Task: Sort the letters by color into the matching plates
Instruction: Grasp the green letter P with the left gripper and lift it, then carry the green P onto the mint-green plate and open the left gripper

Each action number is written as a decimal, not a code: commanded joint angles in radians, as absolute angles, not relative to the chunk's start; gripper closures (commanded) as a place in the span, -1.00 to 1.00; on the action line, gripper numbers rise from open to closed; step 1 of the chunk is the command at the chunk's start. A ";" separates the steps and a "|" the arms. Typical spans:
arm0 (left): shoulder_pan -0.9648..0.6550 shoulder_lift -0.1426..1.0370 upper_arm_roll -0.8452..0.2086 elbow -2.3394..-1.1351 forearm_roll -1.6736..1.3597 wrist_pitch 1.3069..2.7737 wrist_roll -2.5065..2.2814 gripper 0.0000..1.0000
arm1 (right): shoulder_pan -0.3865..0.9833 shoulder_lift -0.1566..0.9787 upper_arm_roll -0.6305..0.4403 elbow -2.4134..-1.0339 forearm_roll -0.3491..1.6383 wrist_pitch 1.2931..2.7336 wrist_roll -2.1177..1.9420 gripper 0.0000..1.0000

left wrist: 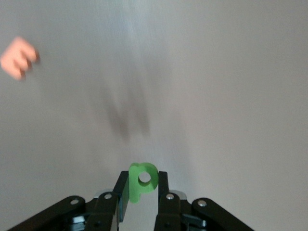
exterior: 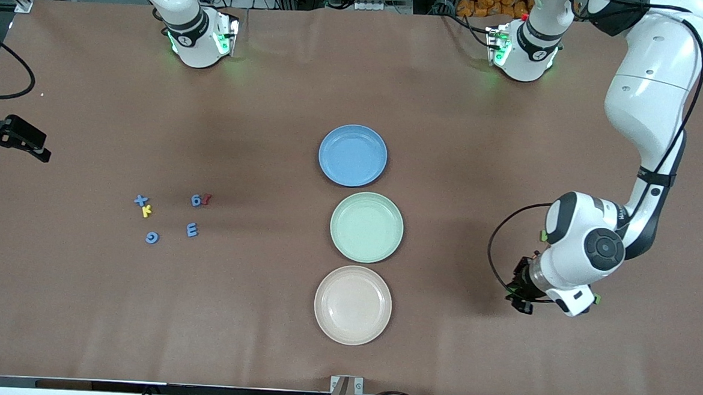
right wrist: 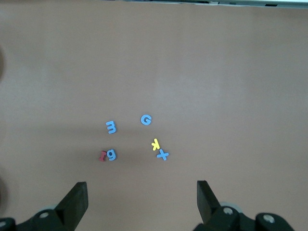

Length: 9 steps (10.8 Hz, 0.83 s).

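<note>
The table (exterior: 80, 328) carries three plates in one row down its middle: the blue plate (exterior: 352, 155) farthest from the front camera, the green plate (exterior: 367, 226) next, and the cream plate (exterior: 352, 305) nearest. All three show empty, so the sorting seems only at its beginning.

The left arm bends low toward its own end of the table, well apart from the plates. The left gripper (left wrist: 139, 192) is closed on a green letter (left wrist: 142, 181), a piece with a round hole, maybe a "P". Its long axis runs along the fingers and its rounded end points out past the fingertips. It is held by its edges, probably so it will drop cleanly into the green plate. A pink letter (left wrist: 18, 57) lies on the cloth near it.

The right gripper (right wrist: 142, 199) waits with its jaws wide open and holding nothing, high over the right arm's end of the table. There the blue letters (exterior: 192, 230), one yellow letter (exterior: 146, 211) and one dark red letter (exterior: 207, 199) lie flat in a small group.
</note>
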<state>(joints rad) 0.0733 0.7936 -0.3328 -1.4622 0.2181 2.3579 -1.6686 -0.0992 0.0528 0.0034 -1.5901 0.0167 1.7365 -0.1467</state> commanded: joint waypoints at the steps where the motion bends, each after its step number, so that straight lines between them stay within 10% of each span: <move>1: 0.058 0.775 -0.460 -1.444 0.238 2.359 -1.765 1.00 | -0.164 0.063 0.014 -1.608 0.020 1.735 -0.143 -1.00; 9: -0.236 0.792 -0.503 -1.427 0.235 2.614 -1.930 1.00 | -0.169 0.064 0.015 -1.603 0.049 1.735 -0.147 -1.00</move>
